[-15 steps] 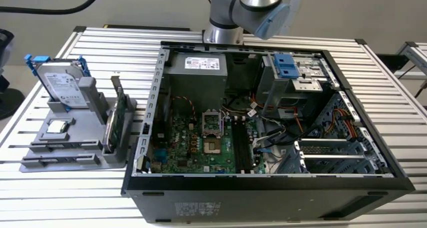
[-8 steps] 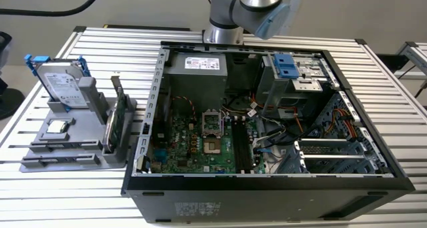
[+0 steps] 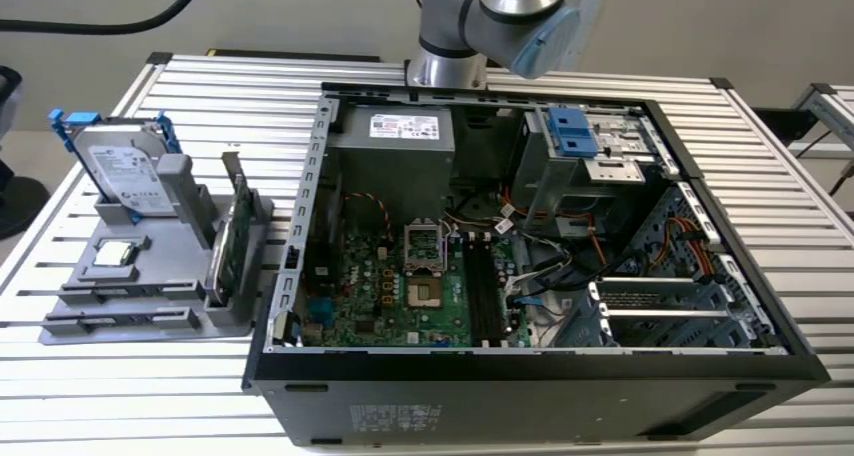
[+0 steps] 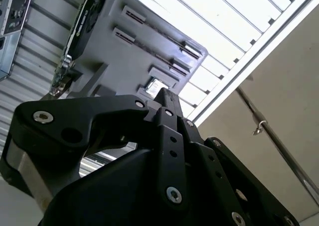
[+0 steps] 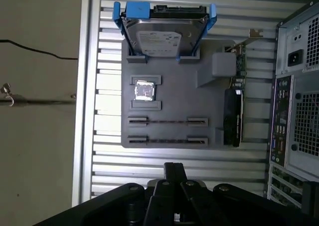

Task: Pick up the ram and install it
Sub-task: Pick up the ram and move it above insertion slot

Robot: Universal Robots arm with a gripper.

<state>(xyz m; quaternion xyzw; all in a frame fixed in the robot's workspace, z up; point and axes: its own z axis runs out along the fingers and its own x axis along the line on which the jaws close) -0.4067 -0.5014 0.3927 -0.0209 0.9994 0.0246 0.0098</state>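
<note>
On the slatted table (image 3: 200, 86), a grey holder (image 5: 174, 94) beside the open case (image 3: 534, 396) carries an upright hard drive (image 5: 164, 37) with blue rails, a green card (image 3: 235, 238) on edge and a flat chip (image 5: 145, 90).

- The arm (image 3: 454, 26) was built of rounded silver-grey joint housings; one carried a light-blue end cap (image 3: 554, 36).
- In the second wrist view, the gripper (image 4: 167, 100) consisted of matte black linkage plates with rounded edges.
- Silver socket-head screws (image 4: 173, 194) sat at the link pivots.
- A brushed metal band (image 4: 21, 172) edged the black housing.
</note>
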